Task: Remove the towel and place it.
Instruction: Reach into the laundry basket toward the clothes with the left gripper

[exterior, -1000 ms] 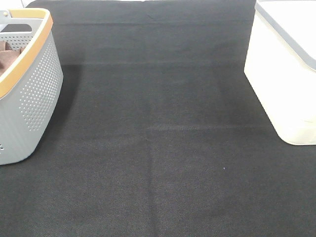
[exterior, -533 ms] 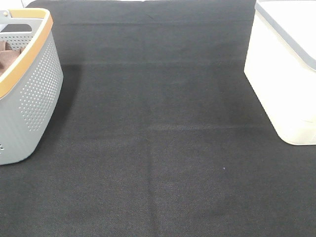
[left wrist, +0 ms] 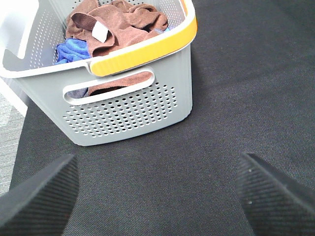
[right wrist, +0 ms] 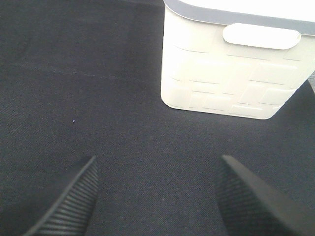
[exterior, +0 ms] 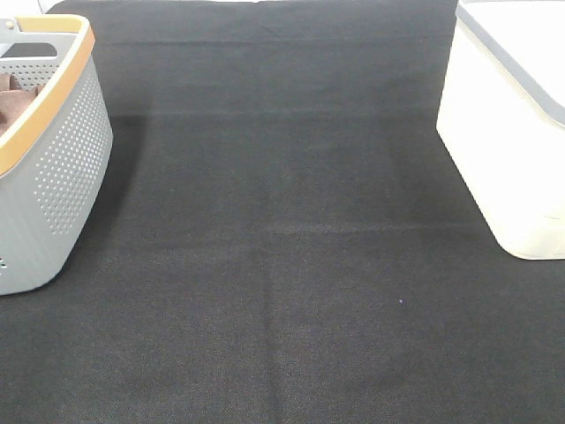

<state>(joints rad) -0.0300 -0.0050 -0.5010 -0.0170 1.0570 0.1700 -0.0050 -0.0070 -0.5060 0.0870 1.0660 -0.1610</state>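
Note:
The rust-brown towel [left wrist: 123,24] lies crumpled inside the grey basket [left wrist: 128,113], its small white tag [left wrist: 101,32] facing up. In the high view only a strip of the towel [exterior: 11,93] shows in the basket [exterior: 62,168] at the left edge. My left gripper [left wrist: 157,191] is open and empty, above the black mat a little short of the basket's near wall. My right gripper [right wrist: 157,196] is open and empty, above the mat in front of the white bin [right wrist: 231,69]. Neither gripper shows in the high view.
A blue cloth [left wrist: 71,49] lies under the towel in the basket, which has a yellow-orange rim [left wrist: 142,51]. The cream-white lidded bin [exterior: 512,132] stands at the right edge. A black mat [exterior: 282,265] covers the table between them.

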